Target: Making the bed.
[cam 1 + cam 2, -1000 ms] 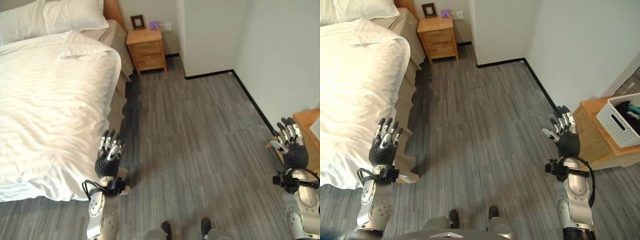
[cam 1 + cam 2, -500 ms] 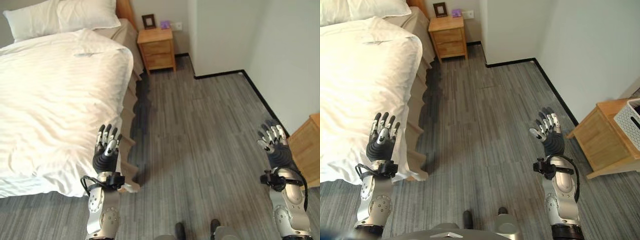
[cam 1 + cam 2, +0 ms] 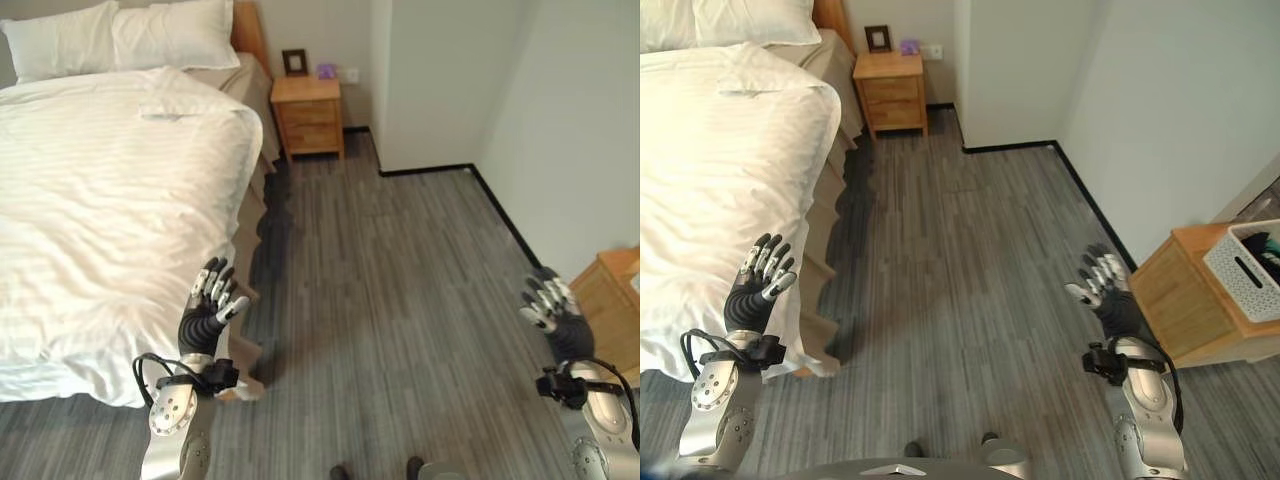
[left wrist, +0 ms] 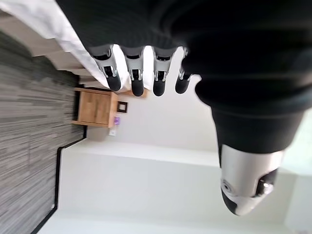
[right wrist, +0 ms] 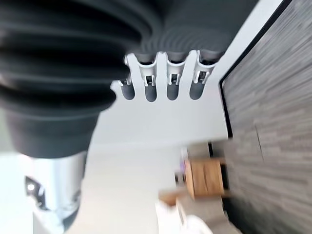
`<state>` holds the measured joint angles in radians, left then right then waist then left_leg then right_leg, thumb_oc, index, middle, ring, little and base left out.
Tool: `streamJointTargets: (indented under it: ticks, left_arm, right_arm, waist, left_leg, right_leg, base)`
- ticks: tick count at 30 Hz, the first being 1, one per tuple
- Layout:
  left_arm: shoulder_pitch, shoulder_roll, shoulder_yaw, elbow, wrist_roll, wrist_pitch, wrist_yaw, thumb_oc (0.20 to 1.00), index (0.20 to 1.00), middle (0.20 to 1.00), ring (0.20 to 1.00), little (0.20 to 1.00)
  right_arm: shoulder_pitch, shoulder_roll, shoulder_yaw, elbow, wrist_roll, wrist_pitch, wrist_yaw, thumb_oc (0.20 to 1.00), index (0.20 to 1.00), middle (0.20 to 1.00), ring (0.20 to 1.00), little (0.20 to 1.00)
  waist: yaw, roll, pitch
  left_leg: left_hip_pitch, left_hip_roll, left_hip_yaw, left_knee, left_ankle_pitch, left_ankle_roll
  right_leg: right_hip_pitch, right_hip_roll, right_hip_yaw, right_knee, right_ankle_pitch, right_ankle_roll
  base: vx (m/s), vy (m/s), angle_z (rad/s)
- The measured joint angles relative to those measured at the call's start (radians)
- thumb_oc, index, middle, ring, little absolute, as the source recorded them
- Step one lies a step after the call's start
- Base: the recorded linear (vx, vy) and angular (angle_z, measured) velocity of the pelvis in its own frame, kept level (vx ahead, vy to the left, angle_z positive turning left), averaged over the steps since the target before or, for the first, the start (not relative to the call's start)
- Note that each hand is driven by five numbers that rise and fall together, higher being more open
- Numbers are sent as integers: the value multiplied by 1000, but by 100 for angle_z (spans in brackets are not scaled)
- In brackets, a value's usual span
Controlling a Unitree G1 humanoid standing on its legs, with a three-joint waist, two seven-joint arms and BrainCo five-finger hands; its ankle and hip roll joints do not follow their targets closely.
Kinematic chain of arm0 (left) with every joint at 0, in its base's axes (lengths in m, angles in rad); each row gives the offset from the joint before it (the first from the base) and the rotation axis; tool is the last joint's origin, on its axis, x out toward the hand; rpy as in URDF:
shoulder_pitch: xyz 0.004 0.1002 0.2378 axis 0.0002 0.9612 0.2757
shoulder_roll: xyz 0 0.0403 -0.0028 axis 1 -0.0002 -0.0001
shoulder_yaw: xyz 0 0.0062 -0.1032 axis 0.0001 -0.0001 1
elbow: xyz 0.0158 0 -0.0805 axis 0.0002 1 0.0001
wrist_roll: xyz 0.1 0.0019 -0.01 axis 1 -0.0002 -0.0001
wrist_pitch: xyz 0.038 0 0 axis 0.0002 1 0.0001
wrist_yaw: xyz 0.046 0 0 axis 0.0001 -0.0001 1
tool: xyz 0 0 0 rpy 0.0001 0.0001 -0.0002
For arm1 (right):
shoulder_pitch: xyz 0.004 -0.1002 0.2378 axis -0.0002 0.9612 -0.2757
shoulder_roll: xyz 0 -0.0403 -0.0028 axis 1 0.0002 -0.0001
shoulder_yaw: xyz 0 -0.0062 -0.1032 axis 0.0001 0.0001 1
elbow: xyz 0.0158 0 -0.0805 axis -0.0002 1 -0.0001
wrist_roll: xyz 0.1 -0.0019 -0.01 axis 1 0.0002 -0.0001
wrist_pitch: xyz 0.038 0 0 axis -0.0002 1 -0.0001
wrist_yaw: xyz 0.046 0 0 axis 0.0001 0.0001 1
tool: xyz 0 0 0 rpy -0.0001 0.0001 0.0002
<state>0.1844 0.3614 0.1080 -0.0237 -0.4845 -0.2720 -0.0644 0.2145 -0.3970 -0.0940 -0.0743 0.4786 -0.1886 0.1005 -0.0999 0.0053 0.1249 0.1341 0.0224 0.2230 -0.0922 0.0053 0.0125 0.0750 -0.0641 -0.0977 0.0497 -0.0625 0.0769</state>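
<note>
Fingers [image 3: 213, 285] on our left hand [image 3: 205, 310] are straight and spread, holding nothing, beside the duvet [image 3: 110, 200] edge at the frame's lower left. Our right hand [image 3: 1108, 295], lower right, is equally wide and empty. We judge a reach from here could miss the hanging duvet corner.

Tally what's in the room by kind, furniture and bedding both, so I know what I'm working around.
Beds: 1
Duvets: 1
Pillows: 2
Nightstands: 1
Picture frames: 1
Wooden side cabinets: 1
White baskets: 1
Total: 8
</note>
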Motion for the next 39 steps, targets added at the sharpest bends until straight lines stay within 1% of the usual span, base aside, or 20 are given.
streamJointTargets:
  ticks: [5,12,15,18,20,21,23,24,25,26,27,28,30,31,33,34,35,36,38,39]
  left_arm:
    - [-14,7,42,-5,4,-4,26,1000,1000,1000,1000,1000]
    - [12,7,85,-32,-4,-9,52,1000,1000,1000,1000,1000]
    - [7,15,87,-33,-4,-9,57,1000,1000,1000,1000,1000]
    - [-4,31,78,-33,-5,-7,49,1000,1000,1000,1000,1000]
    - [-2,33,60,-38,-13,-8,47,1000,1000,1000,1000,1000]
    - [-3,33,52,-40,-17,-8,42,1000,1000,1000,1000,1000]
    - [-24,33,44,-42,-23,-8,34,1000,1000,1000,1000,1000]
    - [-46,50,47,-44,-24,-11,26,1000,1000,1000,1000,1000]
    - [-99,54,78,-15,-28,-16,24,1000,1000,1000,1000,1000]
    - [-120,18,86,21,-46,-10,28,1000,1000,1000,1000,1000]
    - [-135,-8,85,33,-57,-10,41,1000,1000,1000,1000,1000]
    - [-145,-5,73,34,-61,-11,46,1000,1000,1000,1000,1000]
    - [-148,-7,53,33,-62,-16,55,1000,1000,1000,1000,1000]
    - [-138,-18,27,36,-63,-16,59,1000,1000,1000,1000,1000]
    - [-115,-79,-5,32,-68,-19,60,1000,1000,1000,1000,1000]
    - [-100,-78,-21,28,-74,-20,59,1000,1000,1000,1000,1000]
    - [-96,-81,-36,40,-92,-31,57,1000,1000,1000,1000,1000]
    - [-128,-82,-52,65,-129,-24,61,1000,1000,1000,1000,1000]
    - [-130,-76,-46,52,-147,-24,61,1000,1000,1000,1000,1000]
    - [-135,-73,-43,39,-161,-24,61,1000,1000,1000,1000,1000]
  right_arm:
    - [-78,2,19,-38,-7,-2,13,1000,1000,1000,1000,1000]
    - [5,1,11,-27,-9,-6,9,1000,1000,1000,1000,1000]
    - [6,3,-5,-24,-8,-6,3,1000,1000,1000,1000,1000]
    - [10,2,-23,-30,-8,-6,-6,1000,1000,1000,1000,1000]
    - [26,17,-25,-28,-8,-6,-7,1000,1000,1000,1000,1000]
    - [29,27,-25,-28,-8,-6,-9,1000,1000,1000,1000,1000]
    - [27,35,-32,-29,-8,-6,-8,1000,1000,1000,1000,1000]
    - [35,61,-38,-29,-8,-7,-9,1000,1000,1000,1000,1000]
    - [8,24,-21,-28,-9,-24,-8,1000,1000,1000,1000,1000]
    - [-7,8,-15,-6,-9,-10,-13,1000,1000,1000,1000,1000]
    - [-13,2,-21,-7,-9,-7,-26,1000,1000,1000,1000,1000]
    - [-17,3,-24,-10,-9,-8,-31,1000,1000,1000,1000,1000]
    - [-16,5,-23,-11,-10,-8,-33,1000,1000,1000,1000,1000]
    - [-16,5,-22,-10,-9,-8,-36,1000,1000,1000,1000,1000]
    - [-18,-2,-22,2,-9,-11,-49,1000,1000,1000,1000,1000]
    - [-6,1,-19,-1,-9,-13,-50,1000,1000,1000,1000,1000]
    - [-24,-1,-15,20,-8,-29,-50,1000,1000,1000,1000,1000]
    - [-70,-2,-33,51,-3,-33,-63,1000,1000,1000,1000,1000]
    - [-93,-15,-40,47,3,-46,-69,1000,1000,1000,1000,1000]
    - [-101,-14,-47,49,3,-45,-75,1000,1000,1000,1000,1000]
  waist:
    - [29,-11,-32]
    - [47,-8,-35]
    - [45,-1,-7]
    - [17,8,71]
    - [20,16,102]
    - [16,19,103]
    - [17,36,104]
    - [-5,-2,108]
    - [-14,-36,136]
    - [-11,-21,155]
    - [-32,22,160]
    - [-44,40,159]
    - [-61,26,160]
    - [-62,14,153]
    - [-91,48,136]
    - [-94,24,111]
    - [-75,37,96]
    - [-49,1,95]
    - [-10,-21,100]
    - [3,-35,108]
  left_leg:
    - [34,0,4,0,-7,-4]
    - [24,-2,7,-4,-7,-3]
    - [6,-8,13,0,-7,15]
    - [14,-16,9,10,-11,39]
    - [29,-27,11,17,-21,57]
    - [7,-27,10,18,-28,59]
    - [-23,-13,-7,-8,-45,35]
    - [-58,-58,-3,60,-63,68]
    - [-108,-49,39,321,-240,40]
    - [-105,-37,31,320,-250,34]
    - [-117,-13,19,317,-247,32]
    - [-118,0,3,298,-239,31]
    - [-90,13,-20,269,-234,10]
    - [-47,35,-29,246,-245,-27]
    - [7,127,-46,242,-264,-89]
    - [11,132,-53,254,-255,-92]
    - [-7,155,-68,330,-236,-136]
    - [-211,222,-108,727,-145,-102]
    - [-340,233,-202,932,30,-77]
    - [-388,234,-210,1009,31,-70]
  right_leg:
    - [35,-1,0,-13,-3,5]
    - [20,-2,4,-3,-3,6]
    - [-75,-15,15,152,-35,41]
    - [-239,-46,24,483,-33,76]
    - [-327,-71,21,653,4,75]
    - [-357,-76,16,641,-2,79]
    - [-367,-59,12,467,-19,64]
    - [-376,-99,23,351,-27,87]
    - [-377,-138,87,236,41,138]
    - [-371,-127,98,209,68,126]
    - [-368,-104,71,140,81,120]
    - [-361,-100,41,54,98,114]
    - [-329,-118,-14,-23,116,106]
    - [-286,-126,-61,-15,162,88]
    - [-305,-62,-69,169,118,46]
    - [-290,-51,-56,161,107,40]
    - [-286,-16,-83,189,79,-22]
    - [-262,5,-98,197,37,-71]
    - [-227,45,-88,178,14,-119]
    - [-208,53,-88,161,28,-118]
  base:
    - [35,62,0]
    - [-32,48,-3]
    - [-58,103,-14]
    - [75,134,3]
    - [256,18,-11]
    - [246,-20,-4]
    - [240,-78,23]
    - [549,-213,34]
    - [456,-166,15]
    - [434,-157,0]
    - [275,-108,5]
    - [457,-188,16]
    - [525,-263,25]
    - [507,-318,35]
    - [569,-467,60]
    - [498,-475,60]
    - [448,-537,25]
    - [555,-622,3]
    - [362,-350,-15]
    - [271,-148,-32]
